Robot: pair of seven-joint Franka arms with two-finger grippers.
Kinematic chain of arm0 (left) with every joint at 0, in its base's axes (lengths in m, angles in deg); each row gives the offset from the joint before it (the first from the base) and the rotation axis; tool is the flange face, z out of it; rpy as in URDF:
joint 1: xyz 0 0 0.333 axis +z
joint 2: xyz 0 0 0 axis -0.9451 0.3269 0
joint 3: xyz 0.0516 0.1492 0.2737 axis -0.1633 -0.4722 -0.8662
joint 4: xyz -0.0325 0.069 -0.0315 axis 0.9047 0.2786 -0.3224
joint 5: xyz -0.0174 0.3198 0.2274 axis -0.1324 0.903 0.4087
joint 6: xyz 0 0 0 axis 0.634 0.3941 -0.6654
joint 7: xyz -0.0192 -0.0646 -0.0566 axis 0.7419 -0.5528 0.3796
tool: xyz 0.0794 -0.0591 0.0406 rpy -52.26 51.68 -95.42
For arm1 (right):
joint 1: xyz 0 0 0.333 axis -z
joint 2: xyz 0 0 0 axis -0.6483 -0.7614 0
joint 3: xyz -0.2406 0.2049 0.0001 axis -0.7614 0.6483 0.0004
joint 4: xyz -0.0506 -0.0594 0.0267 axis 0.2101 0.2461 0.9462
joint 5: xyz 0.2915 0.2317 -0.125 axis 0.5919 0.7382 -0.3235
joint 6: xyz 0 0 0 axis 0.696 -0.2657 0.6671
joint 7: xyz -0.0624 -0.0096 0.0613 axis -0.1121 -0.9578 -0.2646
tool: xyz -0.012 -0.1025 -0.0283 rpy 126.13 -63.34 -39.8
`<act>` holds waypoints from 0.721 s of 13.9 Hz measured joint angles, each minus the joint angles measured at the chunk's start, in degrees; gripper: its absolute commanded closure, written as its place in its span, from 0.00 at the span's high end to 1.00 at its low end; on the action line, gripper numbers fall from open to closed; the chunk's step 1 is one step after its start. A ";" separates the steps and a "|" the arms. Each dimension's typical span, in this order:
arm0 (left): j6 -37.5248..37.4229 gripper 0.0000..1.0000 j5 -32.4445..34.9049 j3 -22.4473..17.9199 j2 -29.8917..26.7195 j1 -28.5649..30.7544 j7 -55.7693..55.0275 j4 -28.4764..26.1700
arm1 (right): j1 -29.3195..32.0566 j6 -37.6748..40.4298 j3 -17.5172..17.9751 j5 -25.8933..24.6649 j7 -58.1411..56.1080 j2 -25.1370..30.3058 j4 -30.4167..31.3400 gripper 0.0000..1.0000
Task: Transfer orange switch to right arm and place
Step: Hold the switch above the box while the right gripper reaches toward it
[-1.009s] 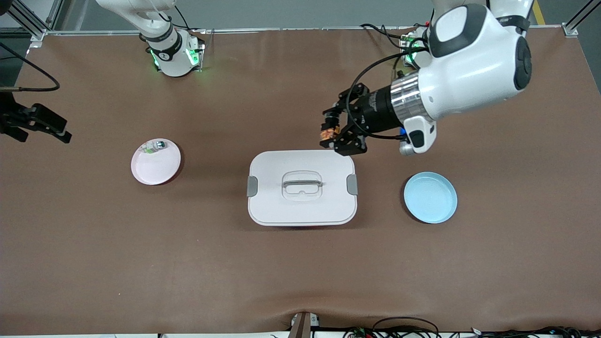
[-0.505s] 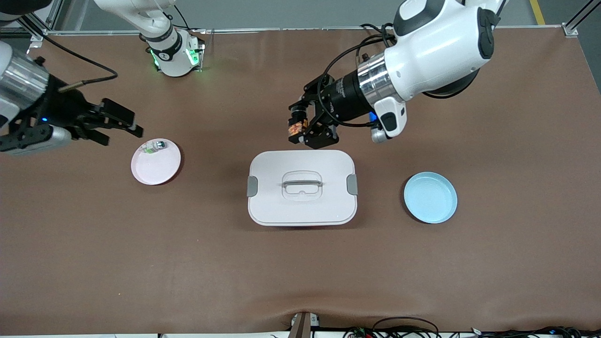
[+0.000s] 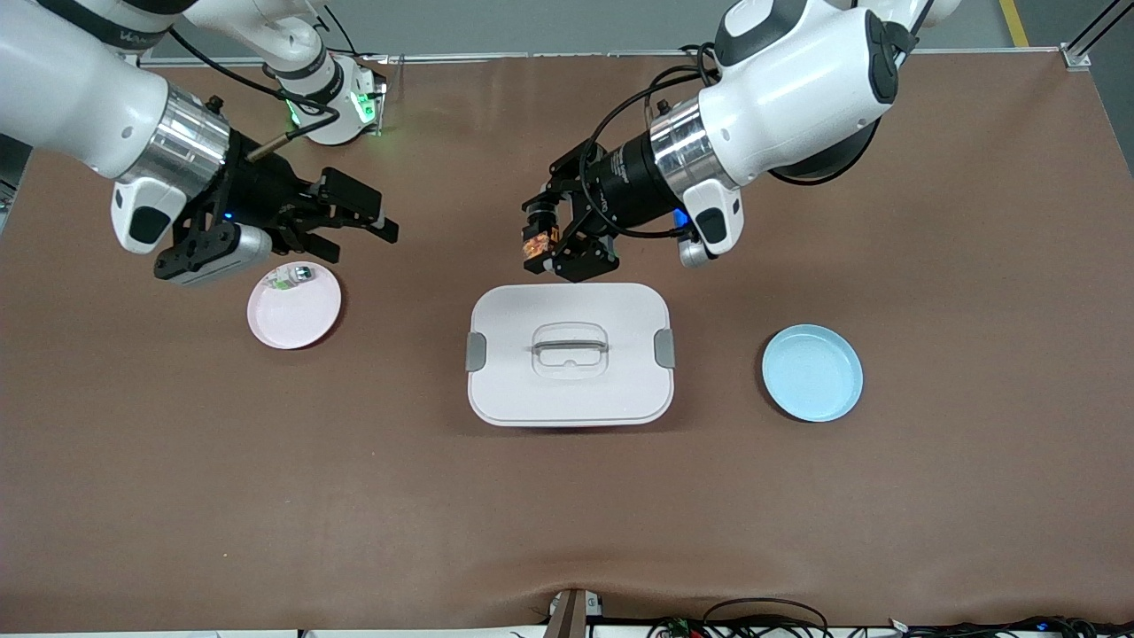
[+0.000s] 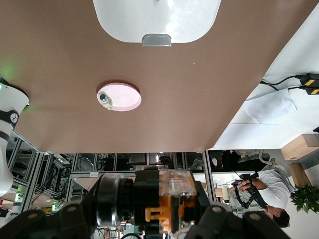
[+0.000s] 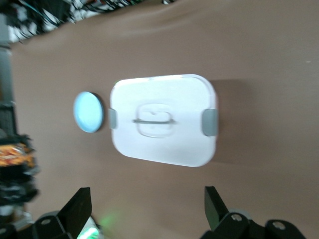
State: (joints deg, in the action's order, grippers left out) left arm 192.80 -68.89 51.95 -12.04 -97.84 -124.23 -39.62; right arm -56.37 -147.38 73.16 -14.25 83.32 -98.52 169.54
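Note:
My left gripper is shut on the orange switch and holds it in the air, high over the table beside the white box's edge nearest the robots. In the left wrist view the switch shows as a black body with an orange part and a clear cap, clamped between the jaws. My right gripper is open and empty, in the air over the table beside the pink plate, pointing toward the left gripper. In the right wrist view its fingers stand wide apart, and the switch shows at the frame's edge.
A white lidded box with a handle sits mid-table. The pink plate holds a small clear-and-green component. A blue plate lies toward the left arm's end. The box and blue plate show in the right wrist view.
My right arm has swung in from its end of the table toward the middle. My left gripper has carried the switch toward the right arm's end, along the box's edge.

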 measured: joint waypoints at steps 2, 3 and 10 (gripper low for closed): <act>0.07 0.28 0.00 0.00 0.07 0.00 0.00 0.01 | -0.63 -2.45 0.00 2.24 2.64 -0.02 -0.01 1.00; 0.08 0.28 0.00 0.00 0.07 -0.01 0.00 0.02 | -1.44 -4.01 0.00 2.62 4.45 -0.03 -0.01 1.00; 0.09 0.28 0.00 0.00 0.11 -0.16 0.00 0.12 | -9.29 -8.20 0.02 2.74 12.38 -1.70 -0.07 1.00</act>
State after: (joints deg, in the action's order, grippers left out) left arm 192.89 -68.89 51.95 -11.93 -98.00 -124.23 -39.50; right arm -65.66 -155.59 73.18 -11.50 95.71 -100.22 169.48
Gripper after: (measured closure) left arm 0.278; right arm 0.000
